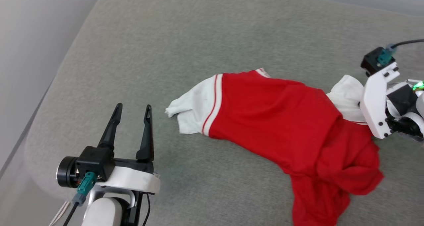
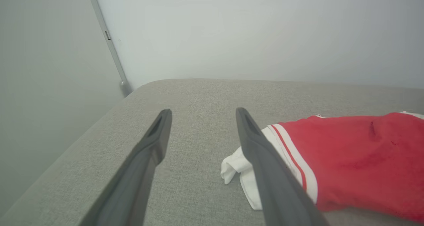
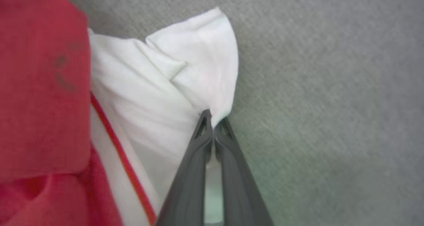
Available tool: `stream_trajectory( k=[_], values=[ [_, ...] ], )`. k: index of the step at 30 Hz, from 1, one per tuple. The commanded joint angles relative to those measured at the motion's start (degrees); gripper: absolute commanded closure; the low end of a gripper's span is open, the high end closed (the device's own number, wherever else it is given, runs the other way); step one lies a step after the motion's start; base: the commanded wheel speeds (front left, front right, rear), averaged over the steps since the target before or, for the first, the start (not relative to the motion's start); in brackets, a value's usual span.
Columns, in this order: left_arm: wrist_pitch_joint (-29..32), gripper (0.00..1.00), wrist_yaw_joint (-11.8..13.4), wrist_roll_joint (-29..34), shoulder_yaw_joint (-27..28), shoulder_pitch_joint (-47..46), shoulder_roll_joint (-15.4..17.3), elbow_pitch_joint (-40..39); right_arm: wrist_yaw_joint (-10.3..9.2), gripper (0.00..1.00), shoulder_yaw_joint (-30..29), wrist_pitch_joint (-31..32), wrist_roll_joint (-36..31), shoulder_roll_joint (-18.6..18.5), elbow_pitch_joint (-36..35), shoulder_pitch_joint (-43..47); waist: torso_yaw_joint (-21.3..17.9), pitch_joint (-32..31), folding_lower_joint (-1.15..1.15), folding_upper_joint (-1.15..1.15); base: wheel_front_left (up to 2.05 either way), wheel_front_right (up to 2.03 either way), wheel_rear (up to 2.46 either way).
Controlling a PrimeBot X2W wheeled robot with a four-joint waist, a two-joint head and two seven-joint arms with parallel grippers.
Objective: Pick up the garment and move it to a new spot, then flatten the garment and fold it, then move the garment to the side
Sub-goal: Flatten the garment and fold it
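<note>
One white sleeve (image 3: 195, 60) of the garment (image 1: 275, 120) is pinched in the right gripper (image 3: 214, 117), whose fingers are pressed together on the edge of the sleeve. The garment lies crumpled across the grey cushion (image 1: 159, 40), plain red side up, with its lower part bunched in folds toward the near edge. The left gripper (image 1: 133, 106) has its fingers apart and holds nothing. It stands near the other sleeve (image 1: 187, 111) and does not touch it. I judge that the flattening step is in hand, because one end only is gripped and the body is not spread. The next move, I think, calls for the left gripper to reach that free sleeve and close on its edge, low at the cushion. Then both arms must pull away from each other, so that the red cloth stretches out flat.
</note>
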Motion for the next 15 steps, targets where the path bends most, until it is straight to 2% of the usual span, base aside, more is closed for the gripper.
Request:
stream_trajectory(
  k=[1, 15],
  values=[
    [-0.14, 0.0, -0.51, -0.3, 0.42, 1.03, 0.35, 0.72, -0.13, 1.0, -0.75, -2.29, -1.14, -1.03, 2.55, 2.43, -3.92, -3.21, 0.0, 0.0, 0.0, 0.0, 0.0],
    [-0.14, 0.0, 0.25, -0.45, 3.1, 3.63, 2.63, 0.69, -0.1, 1.0, -16.47, -17.06, -3.14, 0.89, 13.63, 9.71, -14.05, -7.71, 0.0, 0.0, 0.0, 0.0, 0.0]
  ],
)
